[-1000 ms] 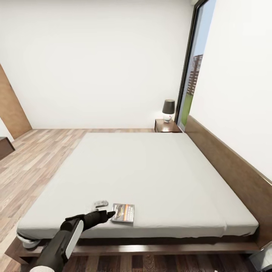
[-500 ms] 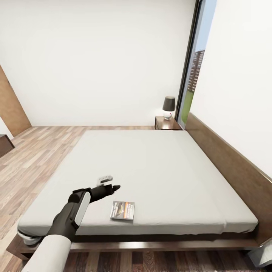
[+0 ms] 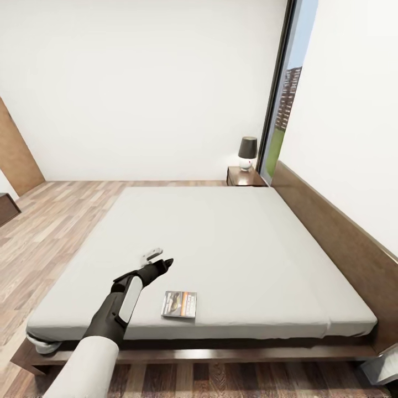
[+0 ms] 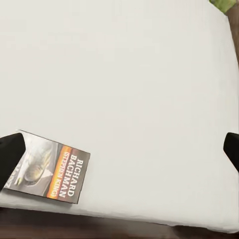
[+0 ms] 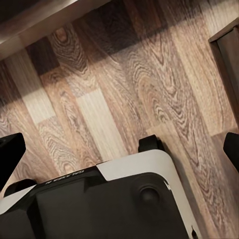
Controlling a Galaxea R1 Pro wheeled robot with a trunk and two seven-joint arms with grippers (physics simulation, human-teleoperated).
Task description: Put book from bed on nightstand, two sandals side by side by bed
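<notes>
Black fingertips (image 4: 10, 154) of the left gripper (image 3: 157, 261) are seen at opposite edges of the left wrist view, spread wide with nothing held between them. In the head view the left gripper is raised above the pale grey mattress of the bed (image 3: 221, 243), near its foot end, and is apart from the book (image 3: 179, 304), which lies closer to the mattress edge. The book (image 4: 50, 172) is recorded flat on the mattress, cover up, with an orange band and white "Richard Bachman" lettering legible in the left wrist view; one dark fingertip overlaps its corner in that view, though contact cannot be judged there. The left forearm (image 3: 119, 307) is extended over the near mattress edge.

Black fingertips (image 5: 10, 154) of the right gripper (image 5: 119, 149) are likewise noted far apart at the sides of the right wrist view, with no object between them. Beneath them, dark wood-plank floor (image 5: 99, 89) and part of the robot's white and black base (image 5: 109, 204) are seen.

Further out, a brown headboard (image 3: 331, 221) runs along the right side of the bed, and the dark wood platform (image 3: 221, 354) shows below the mattress. A reddish-brown nightstand (image 3: 246, 177) is located at the far corner of the bed, beside the tall dark-framed window (image 3: 282, 105), with a dark-shaded lamp (image 3: 247, 152) standing on it. White walls (image 3: 138, 83) close the room.
</notes>
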